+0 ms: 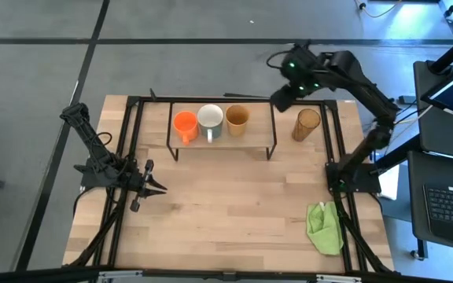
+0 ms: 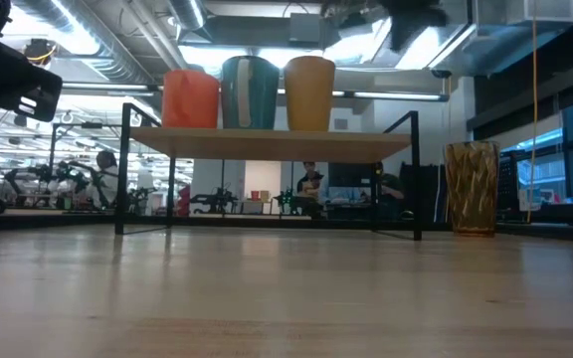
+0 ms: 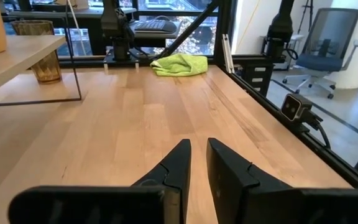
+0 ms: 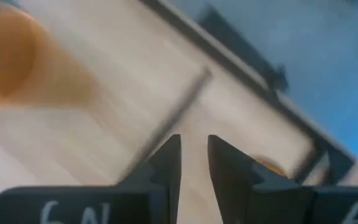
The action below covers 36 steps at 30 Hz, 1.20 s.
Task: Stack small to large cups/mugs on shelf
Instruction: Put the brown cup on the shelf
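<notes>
So there's a low wooden shelf (image 1: 252, 141) on black wire legs sitting near the back of the table (image 1: 234, 204), and three of the four cups are already up on it in a row. Seen from above it goes orange mug (image 1: 185, 123), then the white mug (image 1: 210, 118) right beside it, then the mustard cup (image 1: 237, 118). The orange and white ones look like they're touching or close to it; the mustard one stands just beside the white. From table level the white mug shows a teal outside, and all three stand upright on the board.

The amber tumbler (image 1: 306, 124) is the odd one out. It's standing upright on the table itself, off the shelf, just past the shelf's right end.

The right gripper (image 1: 281, 100) is up in the air over the back edge of the table, near the shelf's right end and close to the tumbler. Its wrist camera is blurry, but the two fingers (image 4: 166, 163) have only a narrow gap between them and nothing in it, so it's empty.

The left gripper (image 1: 157, 188) is parked low over the table's left side, in front of the shelf and well apart from the cups. Its fingers are also nearly together, holding nothing.

There's a green cloth (image 1: 325, 228) lying crumpled near the front right corner.
</notes>
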### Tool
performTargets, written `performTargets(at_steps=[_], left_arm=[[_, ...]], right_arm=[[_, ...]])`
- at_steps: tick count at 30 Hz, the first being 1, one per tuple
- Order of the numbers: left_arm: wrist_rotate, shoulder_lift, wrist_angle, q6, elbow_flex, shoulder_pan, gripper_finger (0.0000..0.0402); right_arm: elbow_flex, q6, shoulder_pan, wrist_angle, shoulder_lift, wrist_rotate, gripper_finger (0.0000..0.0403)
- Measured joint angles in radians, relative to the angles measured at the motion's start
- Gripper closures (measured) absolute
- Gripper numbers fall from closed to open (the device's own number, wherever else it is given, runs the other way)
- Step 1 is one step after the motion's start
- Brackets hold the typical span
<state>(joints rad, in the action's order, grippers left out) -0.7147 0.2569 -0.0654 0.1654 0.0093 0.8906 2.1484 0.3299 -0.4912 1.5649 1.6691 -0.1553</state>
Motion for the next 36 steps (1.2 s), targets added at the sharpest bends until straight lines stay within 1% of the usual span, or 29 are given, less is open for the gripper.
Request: performTargets(at_steps=[2,4,7,11,14,17,21,24,28,31,36], left_arm=[[0.001,0.0,0.0,0.0,0.0,0.0,0.0354],[0.002,0.0,0.0,0.0,0.0,0.0,0.0352],[0.002,0.0,-0.001,0.0,0.0,0.0,0.0351],[0.003,0.0,-0.001,0.0,0.0,0.0,0.0356],[0.003,0.0,-0.001,0.0,0.0,0.0,0.0355],[0.003,0.0,-0.001,0.0,0.0,0.0,0.0352],[0.002,0.0,-0.001,0.0,0.0,0.0,0.0353],[0.002,0.0,-0.001,0.0,0.0,0.0,0.0356],[0.003,0.0,-0.001,0.0,0.0,0.0,0.0354],[0.002,0.0,-0.001,0.0,0.0,0.0,0.0351],[0.002,0.0,-0.001,0.0,0.0,0.0,0.0355]], right_arm=[[-0.109,0.022,-0.047,0.007,-0.046,0.011,0.0321],[-0.235,0.047,-0.096,-0.042,-0.09,0.046,0.0321],[-0.409,0.059,-0.16,-0.051,-0.167,0.052,0.0321],[-0.579,0.059,-0.224,-0.111,-0.23,0.055,0.0321],[-0.646,0.049,-0.28,-0.122,-0.289,0.058,0.0321],[-0.703,0.018,-0.361,-0.123,-0.311,0.013,0.0321],[-0.714,-0.024,-0.439,-0.12,-0.365,-0.003,0.0321],[-0.717,-0.046,-0.456,-0.151,-0.367,0.051,0.0321],[-0.72,-0.048,-0.463,-0.143,-0.36,0.059,0.0321],[-0.765,-0.041,-0.463,-0.15,-0.356,0.074,0.0321],[-0.882,-0.019,-0.463,-0.175,-0.355,0.08,0.0321]])
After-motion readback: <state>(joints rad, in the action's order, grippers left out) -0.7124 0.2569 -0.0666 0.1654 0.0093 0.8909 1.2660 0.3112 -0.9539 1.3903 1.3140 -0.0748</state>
